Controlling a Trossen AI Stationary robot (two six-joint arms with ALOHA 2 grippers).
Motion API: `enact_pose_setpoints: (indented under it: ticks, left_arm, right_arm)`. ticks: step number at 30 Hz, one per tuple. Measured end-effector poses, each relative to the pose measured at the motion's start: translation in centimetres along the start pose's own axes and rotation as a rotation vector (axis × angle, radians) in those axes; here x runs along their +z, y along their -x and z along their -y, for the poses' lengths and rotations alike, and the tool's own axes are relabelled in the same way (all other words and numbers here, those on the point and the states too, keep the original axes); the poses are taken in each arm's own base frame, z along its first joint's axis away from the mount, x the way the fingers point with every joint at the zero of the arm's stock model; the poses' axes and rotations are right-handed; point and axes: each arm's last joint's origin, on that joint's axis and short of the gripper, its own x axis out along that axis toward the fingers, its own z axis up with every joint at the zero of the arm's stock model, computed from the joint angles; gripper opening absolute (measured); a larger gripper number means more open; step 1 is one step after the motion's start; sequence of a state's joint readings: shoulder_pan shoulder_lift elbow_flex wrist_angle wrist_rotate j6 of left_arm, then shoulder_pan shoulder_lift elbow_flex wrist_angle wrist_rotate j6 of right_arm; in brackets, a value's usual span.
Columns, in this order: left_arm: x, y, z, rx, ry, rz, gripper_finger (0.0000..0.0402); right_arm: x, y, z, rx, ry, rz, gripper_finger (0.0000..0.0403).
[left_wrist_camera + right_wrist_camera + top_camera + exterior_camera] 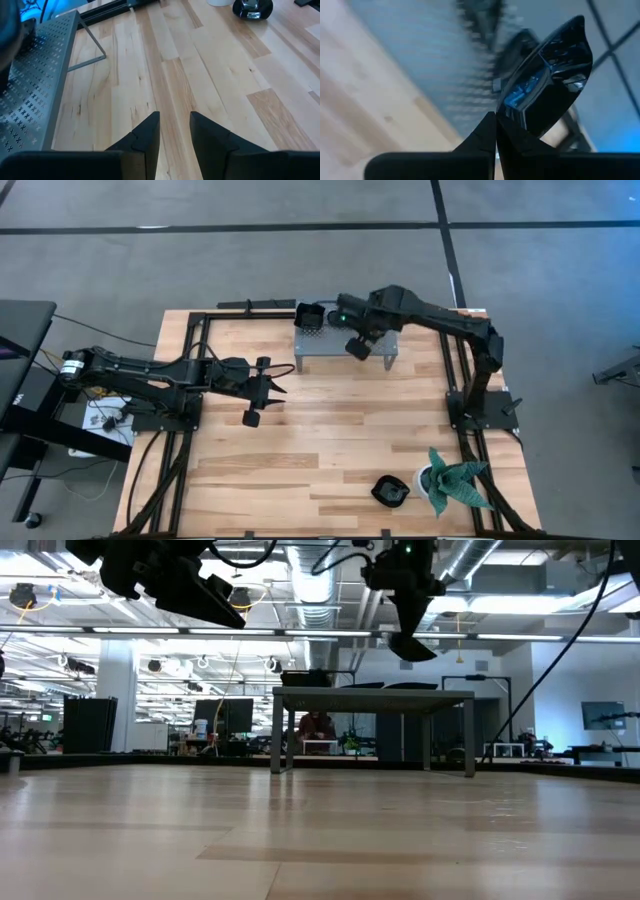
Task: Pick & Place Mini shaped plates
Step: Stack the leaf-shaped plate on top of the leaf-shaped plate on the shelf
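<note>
- The right claw [496,131] hung in the air over the grey perforated shelf [330,346], which stood near the far edge of the worktop [330,450].
- Its two dark fingers were pinched together on the rim of a glossy black leaf-shaped plate [547,75], which stuck out past the fingertips, tilted, with its pointed tip away from the wrist.
- In the low view that plate [410,644] showed as a dark shape under the right arm, clear above the shelf top [372,693] and not touching it.
- A stack of black mini plates [310,316] sat at the shelf's left end, toward the far edge of the worktop.
- Another small black dish [390,491] lay on the worktop close to the near edge, just beside the white pot of a green spiky plant [452,483] near the near right corner.
- The left claw [174,131] waited over the wood on the left-hand half of the worktop, its fingers apart with bare boards visible between them and nothing in them.
- From the left wrist, the shelf's perforated top and one thin leg [92,39] showed off to one side, and the lone black dish [252,8] lay well beyond the fingers.
</note>
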State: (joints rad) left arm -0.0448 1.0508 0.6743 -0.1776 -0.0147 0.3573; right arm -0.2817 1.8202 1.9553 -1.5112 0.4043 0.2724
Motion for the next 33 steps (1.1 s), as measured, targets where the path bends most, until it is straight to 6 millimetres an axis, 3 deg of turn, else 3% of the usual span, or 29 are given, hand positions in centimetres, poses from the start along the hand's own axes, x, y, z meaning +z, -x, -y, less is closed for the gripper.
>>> enact_pose_setpoints:
  ticks: [5,10,33]
  left_arm:
    - [0.0,0.0,0.0,-0.001,0.000,0.000,0.0108]
    - [0.0,0.0,0.0,0.000,0.000,0.000,0.0108]
    - [0.0,0.0,0.0,0.000,0.000,0.000,0.0108]
  right_arm:
    - [0.5,-0.9,2.2,-0.025,-0.041,-0.021,0.0001]
    - [0.8,-1.3,3.0,-0.014,-0.035,-0.017,0.0001]
    - [0.8,-1.1,2.0,0.016,-0.055,-0.011,0.0000]
